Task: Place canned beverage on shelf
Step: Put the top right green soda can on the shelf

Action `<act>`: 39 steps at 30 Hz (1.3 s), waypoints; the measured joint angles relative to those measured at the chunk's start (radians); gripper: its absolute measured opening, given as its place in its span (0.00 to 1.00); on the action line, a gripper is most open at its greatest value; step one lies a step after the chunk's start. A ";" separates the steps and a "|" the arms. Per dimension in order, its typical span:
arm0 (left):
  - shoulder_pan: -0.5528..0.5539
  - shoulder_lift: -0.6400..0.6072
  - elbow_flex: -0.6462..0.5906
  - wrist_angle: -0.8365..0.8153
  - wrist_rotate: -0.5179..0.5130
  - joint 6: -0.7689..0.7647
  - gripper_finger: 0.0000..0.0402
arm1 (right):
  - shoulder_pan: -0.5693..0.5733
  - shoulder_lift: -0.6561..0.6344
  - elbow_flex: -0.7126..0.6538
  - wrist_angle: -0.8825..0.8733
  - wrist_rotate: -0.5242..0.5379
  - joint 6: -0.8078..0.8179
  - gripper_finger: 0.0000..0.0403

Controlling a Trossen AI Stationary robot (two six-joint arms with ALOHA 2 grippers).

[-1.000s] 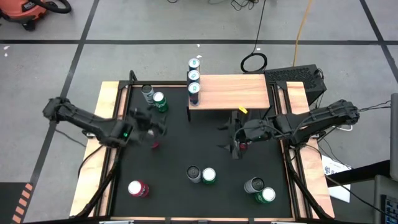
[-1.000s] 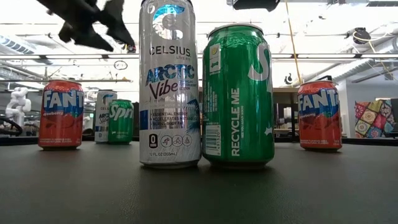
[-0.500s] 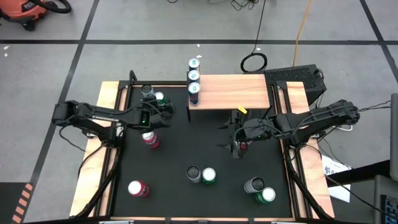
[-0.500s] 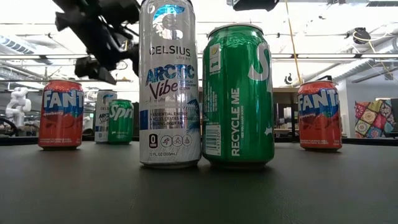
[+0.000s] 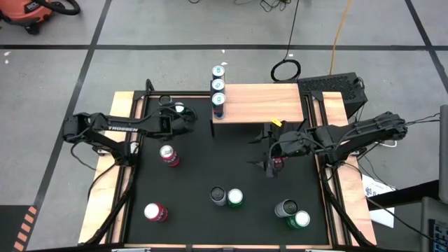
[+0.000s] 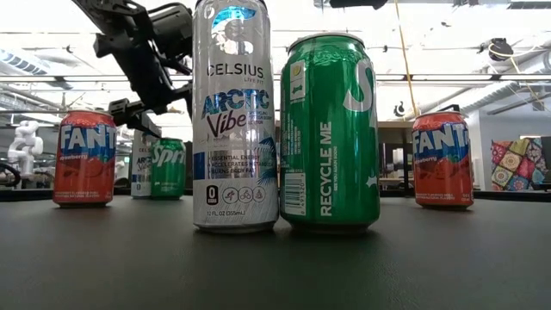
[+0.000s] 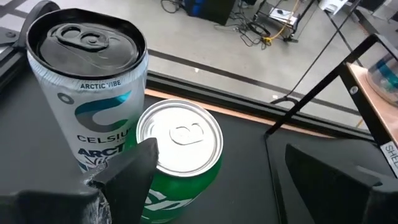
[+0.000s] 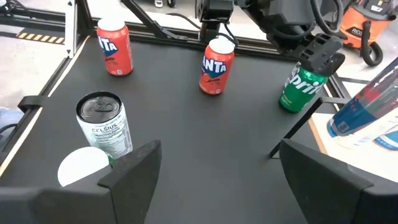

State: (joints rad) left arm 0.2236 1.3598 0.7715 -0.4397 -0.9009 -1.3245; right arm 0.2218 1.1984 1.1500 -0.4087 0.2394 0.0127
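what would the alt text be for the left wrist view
The left gripper, fingers open, hovers over a green Sprite can with a silver top, beside a taller silver Celsius can on the black tabletop. Beyond the table edge, grey floor and cables show.

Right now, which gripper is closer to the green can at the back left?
The left gripper: it hangs open right over the green can. The right gripper, also open, is across the table, in front of the shelf.
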 joint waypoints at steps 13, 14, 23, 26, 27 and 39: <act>-0.061 -0.014 0.073 -0.150 0.055 0.031 0.89 | -0.007 0.000 0.000 -0.049 -0.004 -0.011 0.79; -0.066 -0.014 0.079 -0.151 0.054 0.045 0.89 | -0.007 0.000 0.000 -0.049 -0.004 -0.014 0.79; -0.109 -0.011 0.085 -0.320 0.013 -0.080 0.89 | -0.007 0.000 0.000 -0.057 -0.004 -0.017 0.79; -0.114 0.002 0.085 -0.300 -0.031 -0.121 0.89 | -0.007 0.000 0.000 -0.047 -0.004 -0.017 0.79; -0.113 0.015 0.086 -0.281 -0.040 -0.127 0.89 | -0.007 0.000 0.000 -0.043 -0.004 -0.017 0.79; -0.045 0.133 0.086 -0.246 -0.044 -0.164 0.89 | -0.007 0.000 0.000 -0.031 -0.004 -0.026 0.79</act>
State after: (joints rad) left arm 0.1783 1.4932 0.8571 -0.6859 -0.9451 -1.4883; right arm 0.2150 1.1980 1.1500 -0.4392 0.2352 -0.0136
